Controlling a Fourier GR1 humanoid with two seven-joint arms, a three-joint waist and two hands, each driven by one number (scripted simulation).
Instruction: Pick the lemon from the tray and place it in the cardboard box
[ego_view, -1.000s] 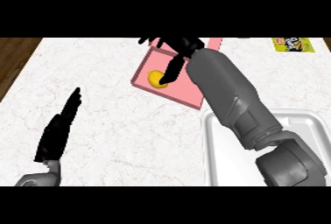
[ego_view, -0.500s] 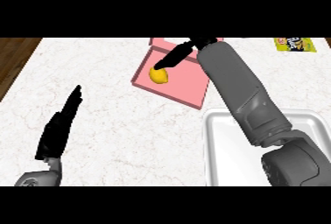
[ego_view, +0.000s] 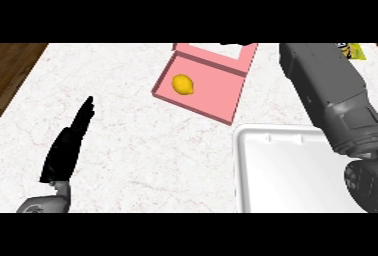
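Note:
The yellow lemon (ego_view: 183, 84) lies in the pink cardboard box at the far middle of the counter, with nothing touching it. My right forearm (ego_view: 328, 95) runs up the right side. Only a thin black sliver of my right hand (ego_view: 238, 43) shows at the upper border, beyond the box's far edge and right of the lemon. The white tray stands at the near right, partly under that forearm. My left hand (ego_view: 68, 147) rests open on edge at the near left, far from the box.
A yellow packet (ego_view: 355, 50) peeks out at the far right behind my right forearm. The counter's left edge meets dark wood (ego_view: 16, 70). White marble counter (ego_view: 140, 150) lies between my left hand and the tray.
My right hand has lifted off the lemon and moved away toward the far edge; its forearm swung right. The lemon now lies uncovered in the cardboard box. My left hand stayed put.

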